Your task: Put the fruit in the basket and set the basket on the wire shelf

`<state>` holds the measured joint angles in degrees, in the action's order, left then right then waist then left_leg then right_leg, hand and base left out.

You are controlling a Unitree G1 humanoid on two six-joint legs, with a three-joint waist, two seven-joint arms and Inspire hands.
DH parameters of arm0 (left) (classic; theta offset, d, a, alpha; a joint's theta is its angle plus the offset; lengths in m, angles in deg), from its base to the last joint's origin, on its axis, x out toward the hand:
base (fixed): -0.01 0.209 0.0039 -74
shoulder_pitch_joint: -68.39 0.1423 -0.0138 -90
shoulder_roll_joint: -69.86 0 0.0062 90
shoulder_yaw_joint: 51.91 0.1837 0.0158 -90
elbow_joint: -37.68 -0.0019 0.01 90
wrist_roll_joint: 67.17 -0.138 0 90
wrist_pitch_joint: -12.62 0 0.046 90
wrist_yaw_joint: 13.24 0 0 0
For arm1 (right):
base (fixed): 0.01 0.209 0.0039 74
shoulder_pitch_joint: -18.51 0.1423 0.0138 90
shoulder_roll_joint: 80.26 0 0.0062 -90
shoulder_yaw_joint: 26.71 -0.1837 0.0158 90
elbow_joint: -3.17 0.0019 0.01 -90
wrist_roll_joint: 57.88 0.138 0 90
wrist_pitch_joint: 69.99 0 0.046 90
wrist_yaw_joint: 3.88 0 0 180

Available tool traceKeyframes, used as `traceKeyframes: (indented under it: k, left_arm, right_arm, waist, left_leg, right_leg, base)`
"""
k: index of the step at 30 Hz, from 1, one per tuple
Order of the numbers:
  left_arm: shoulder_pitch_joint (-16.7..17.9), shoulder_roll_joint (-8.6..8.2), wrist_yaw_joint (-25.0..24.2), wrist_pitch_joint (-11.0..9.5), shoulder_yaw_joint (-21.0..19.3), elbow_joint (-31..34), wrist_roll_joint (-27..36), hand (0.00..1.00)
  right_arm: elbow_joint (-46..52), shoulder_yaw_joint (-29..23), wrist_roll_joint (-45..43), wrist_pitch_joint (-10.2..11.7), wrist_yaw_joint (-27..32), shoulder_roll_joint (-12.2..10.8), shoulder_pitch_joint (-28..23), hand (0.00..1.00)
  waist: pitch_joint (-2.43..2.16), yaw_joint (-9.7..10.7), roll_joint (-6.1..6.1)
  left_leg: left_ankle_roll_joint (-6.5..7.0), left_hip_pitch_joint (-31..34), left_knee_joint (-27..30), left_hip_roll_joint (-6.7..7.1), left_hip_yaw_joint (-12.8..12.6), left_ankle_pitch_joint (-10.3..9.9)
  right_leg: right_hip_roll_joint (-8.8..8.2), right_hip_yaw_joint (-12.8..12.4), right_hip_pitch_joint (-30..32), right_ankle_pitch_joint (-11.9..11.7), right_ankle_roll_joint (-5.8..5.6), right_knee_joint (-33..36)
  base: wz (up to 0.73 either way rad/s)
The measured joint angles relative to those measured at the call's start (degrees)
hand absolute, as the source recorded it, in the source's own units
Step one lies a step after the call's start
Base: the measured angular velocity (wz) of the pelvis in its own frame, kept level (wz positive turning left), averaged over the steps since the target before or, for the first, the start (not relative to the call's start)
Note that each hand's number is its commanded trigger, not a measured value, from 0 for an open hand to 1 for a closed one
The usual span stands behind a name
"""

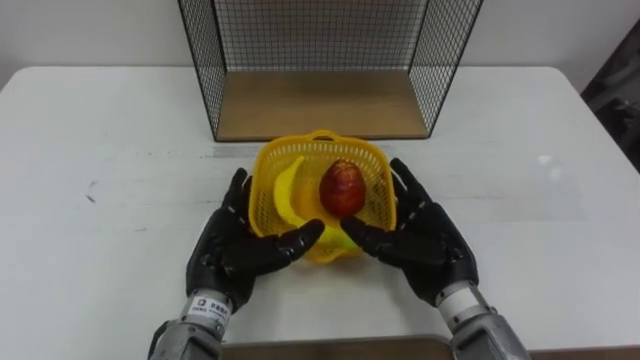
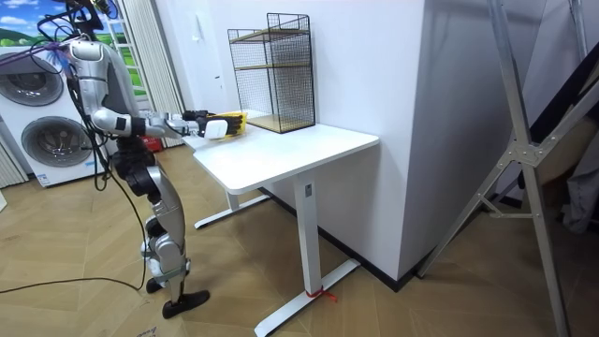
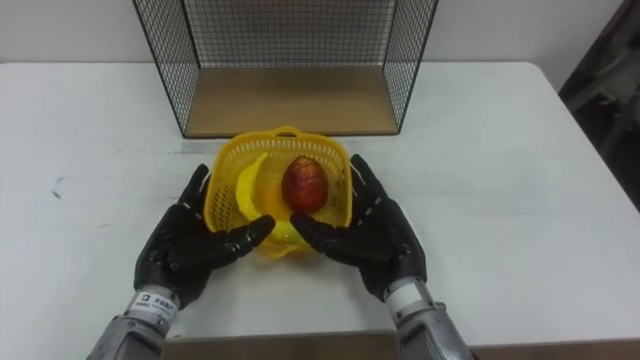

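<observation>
Flanking the yellow basket (image 1: pixel 264 205): left hand (image 1: pixel 235 252) and right hand (image 1: pixel 427 245), fingers straight along its walls, thumbs at its front. Inside, banana (image 1: pixel 285 190) and red fruit (image 1: pixel 342 188); on the table (image 1: pixel 110 150), just before the wire shelf (image 1: pixel 320 102).

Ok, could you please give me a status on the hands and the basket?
Left hand and right hand open, pressed against the sides of the basket. Banana and red fruit inside. Basket just before the wire shelf, nothing between them.

I am standing in a home laundry room. Stacked washing machines (image 2: pixel 45 140) are sitting behind me, wooden floor (image 2: pixel 94 304) underfoot.
</observation>
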<state>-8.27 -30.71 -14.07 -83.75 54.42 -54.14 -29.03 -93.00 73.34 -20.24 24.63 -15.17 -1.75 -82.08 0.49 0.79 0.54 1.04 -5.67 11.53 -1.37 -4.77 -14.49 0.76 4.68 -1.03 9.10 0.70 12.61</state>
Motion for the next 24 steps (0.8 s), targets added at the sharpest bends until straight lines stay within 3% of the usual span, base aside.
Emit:
traceKeyframes:
  k: [8,24]
  left_arm:
    - [0.0,0.24,0.0,-0.9,0.8,0.0,0.0,0.0]
    - [-0.4,0.24,0.0,-1.7,1.3,0.0,-0.2,0.0]
  right_arm:
    - [-0.5,0.1,-1.2,1.1,0.1,-0.1,0.2,0.0]
    - [-0.5,1.8,-4.4,3.4,2.0,-0.1,3.7,0.0]
  waist:
    - [0.63,0.8,0.71]
    - [0.6,0.8,0.79]
  left_leg:
    - [0.0,0.1,0.0,-0.02,-0.6,0.0]
    - [0.0,0.3,0.1,-0.05,-0.6,0.0]
  right_leg:
    - [0.08,-0.5,0.4,0.0,0.0,0.1]
    - [0.08,-0.4,0.8,0.0,0.01,0.1]
  base:
    - [-0.03]
    - [0.0]
